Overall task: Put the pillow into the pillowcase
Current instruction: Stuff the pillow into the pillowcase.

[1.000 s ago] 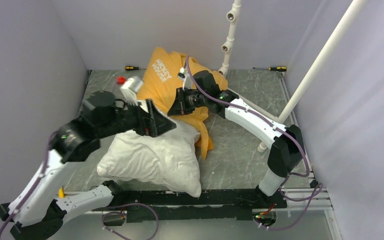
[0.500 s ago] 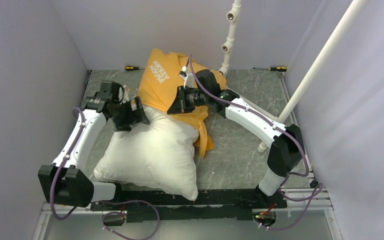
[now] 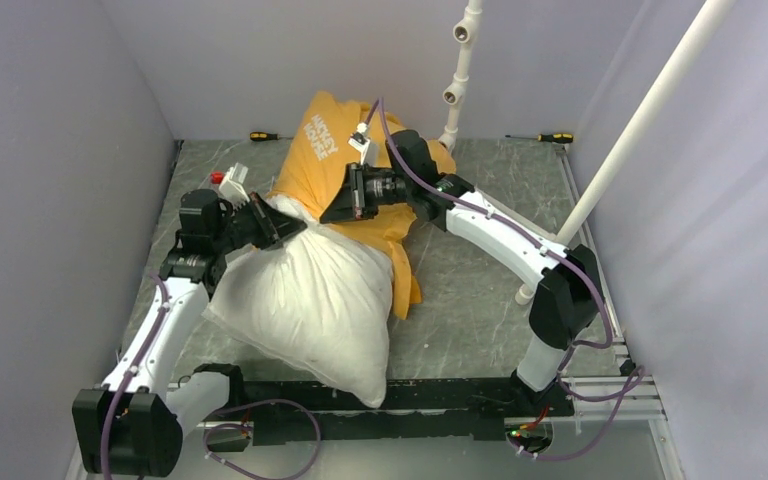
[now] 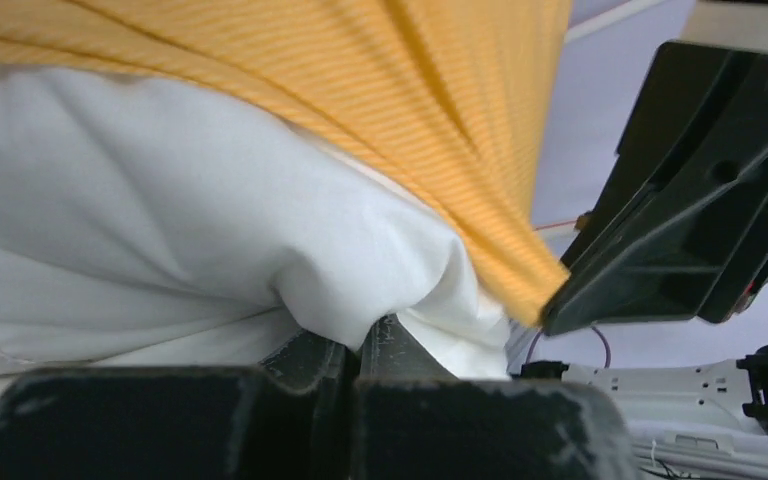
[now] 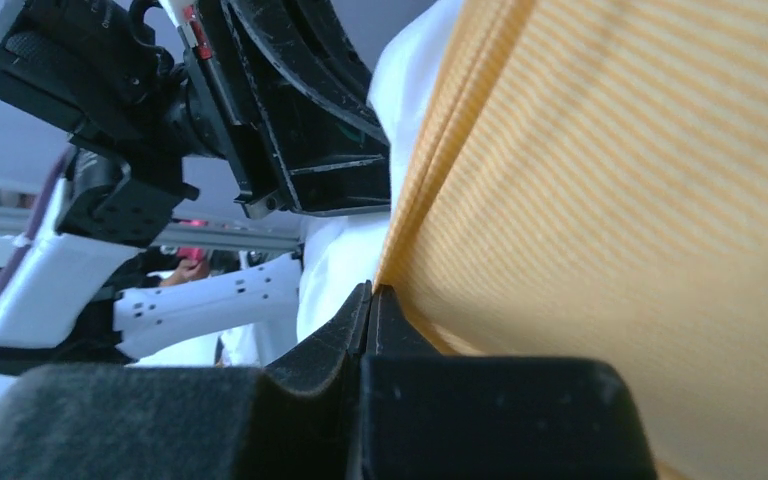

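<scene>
Gripping pillow [image 3: 310, 300] corner, left gripper [image 3: 288, 228] sits just left of right gripper [image 3: 335, 208], clamped on pillowcase [image 3: 318, 160] edge

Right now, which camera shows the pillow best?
Top external: the near part of the white pillow shows, its far end hidden by the orange pillowcase. Left wrist shows only the corner pinched by the left gripper; right wrist shows only a white sliver beside the pillowcase.

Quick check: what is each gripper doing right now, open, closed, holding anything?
Left gripper: closed, pinching a fold of the pillow.
Right gripper: closed on the edge of the pillowcase.
</scene>
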Tool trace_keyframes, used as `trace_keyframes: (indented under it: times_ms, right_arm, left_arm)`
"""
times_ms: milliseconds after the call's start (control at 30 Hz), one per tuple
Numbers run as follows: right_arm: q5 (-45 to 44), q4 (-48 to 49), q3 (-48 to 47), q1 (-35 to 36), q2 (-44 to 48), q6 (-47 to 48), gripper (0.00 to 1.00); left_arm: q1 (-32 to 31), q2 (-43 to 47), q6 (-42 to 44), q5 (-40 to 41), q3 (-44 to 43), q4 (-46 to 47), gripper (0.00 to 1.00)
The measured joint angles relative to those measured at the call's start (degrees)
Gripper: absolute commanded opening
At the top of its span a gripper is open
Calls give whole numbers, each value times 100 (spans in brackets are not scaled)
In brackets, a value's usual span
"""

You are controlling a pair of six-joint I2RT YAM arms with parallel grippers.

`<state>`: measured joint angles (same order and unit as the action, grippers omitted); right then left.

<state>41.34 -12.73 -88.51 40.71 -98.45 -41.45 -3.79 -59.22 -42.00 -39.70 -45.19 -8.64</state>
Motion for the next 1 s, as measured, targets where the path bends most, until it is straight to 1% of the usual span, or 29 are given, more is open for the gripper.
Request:
trace_keyframes:
  times_ms: [67,167,233,267,300,333,400,433,467,533,567,600,700,800,867,900,1000]
  right_arm:
    - [122,107,-52,74,0,-129,0]
    - [302,254,-107,278,0,-186,0]
    - [378,166,-111,402,0,-74,0]
    - [378,24,-111,457,0,44,2]
    - [350,-195,-96,503,9,192,8]
    - [278,-404,-81,533,24,317,19]
    - [-37,-1086,-66,629,96,570,46]
    - [-232,-1388,-59,697,155,678,57]
    - [-435,-1637,-48,778,227,767,65]
    - [-828,-1985,-39,920,411,892,78]
    - [-1027,-2122,-42,970,549,940,84]
    - [-1193,-2251,-63,1012,684,979,87]
    - [-1657,-2671,-411,1029,942,1086,88]
    - [-2184,-2935,-1141,887,957,1145,87]
    - [-2479,-3095,-1567,813,885,1178,81]
    - [-2629,-3176,-1799,774,807,1196,80]
    - [-3071,-3359,-2452,713,389,1257,74]
  left_arm:
    - [-79,122,-140,125,0,275,0]
    - [-133,66,-282,208,13,542,0]
    - [-166,-4,-352,232,133,785,0]
    - [-203,-28,-372,258,216,890,0]
    - [-243,-44,-374,302,286,973,0]
    - [-284,-52,-358,345,326,1021,0]
    - [-369,-48,-278,376,358,1126,0]
    - [-435,-20,-205,352,358,1174,0]
    - [-492,22,-131,339,363,1200,0]
    - [-632,136,39,306,402,1215,0]
    - [-686,223,120,317,452,1220,0]
    - [-723,319,219,339,520,1211,0]
    - [-881,645,433,540,789,1193,0]
    - [-1141,999,501,813,1139,1274,0]
    - [-1311,1193,492,979,1340,1386,0]
    - [-1392,1268,487,1049,1412,1436,0]
    - [-1655,1412,487,1318,1550,1545,0]
